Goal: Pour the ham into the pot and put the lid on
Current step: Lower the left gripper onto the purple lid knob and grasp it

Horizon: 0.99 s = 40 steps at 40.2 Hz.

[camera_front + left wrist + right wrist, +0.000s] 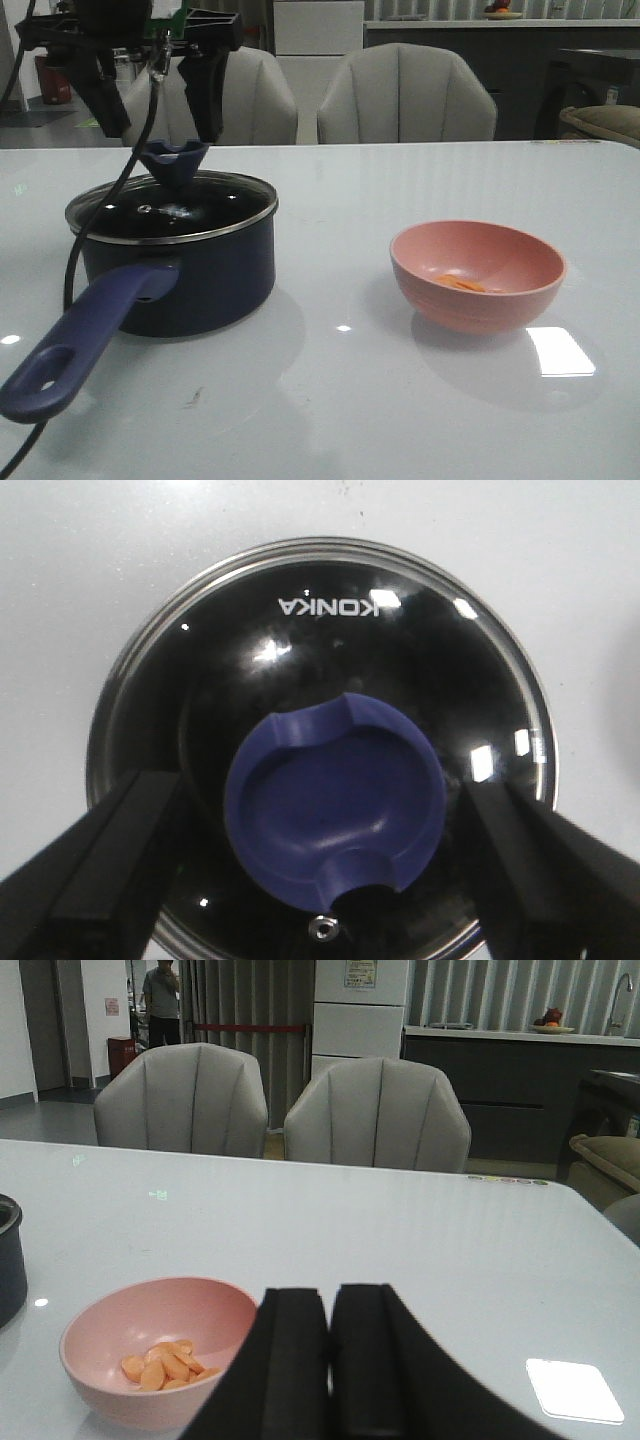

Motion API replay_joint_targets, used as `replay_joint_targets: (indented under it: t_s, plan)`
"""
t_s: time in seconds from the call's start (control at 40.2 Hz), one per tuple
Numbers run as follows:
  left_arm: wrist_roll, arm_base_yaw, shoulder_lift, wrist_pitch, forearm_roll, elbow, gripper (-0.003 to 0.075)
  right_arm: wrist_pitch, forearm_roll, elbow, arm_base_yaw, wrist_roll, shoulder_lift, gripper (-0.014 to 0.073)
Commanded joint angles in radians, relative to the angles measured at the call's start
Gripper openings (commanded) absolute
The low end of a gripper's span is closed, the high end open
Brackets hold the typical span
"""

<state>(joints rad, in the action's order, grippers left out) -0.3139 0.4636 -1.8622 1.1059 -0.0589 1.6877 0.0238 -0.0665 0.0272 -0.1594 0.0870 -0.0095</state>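
The dark navy pot stands on the left of the table, its long purple-blue handle pointing toward the front edge. The glass lid rests on the pot. My left gripper hangs open just above the lid's blue knob, one finger on each side, not touching it. The ham lies as orange slivers in the pink bowl on the right. In the right wrist view my right gripper is shut on nothing, beside the bowl holding the ham.
Two grey chairs stand behind the table's far edge. A black cable from the left arm hangs down past the pot's left side. A bright light patch lies on the white table near the bowl.
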Motion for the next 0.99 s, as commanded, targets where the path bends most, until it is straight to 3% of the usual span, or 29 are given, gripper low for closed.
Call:
replay_joint_targets:
  t_s: [0.0,0.646,0.969]
  plan:
    - [-0.015,0.007,0.038,-0.025,0.006,0.04,0.0586,0.084,-0.012,-0.006,0.007,-0.005,-0.021,0.0162]
    - [-0.021,0.007,-0.014,-0.022,0.026,0.043,0.058,0.084,-0.012,-0.006,0.007,-0.005,-0.021,0.0162]
    - [-0.021,0.005,-0.014,-0.002,0.028,0.043,0.0337,0.084,-0.012,-0.006,0.007,-0.005,-0.021,0.0162]
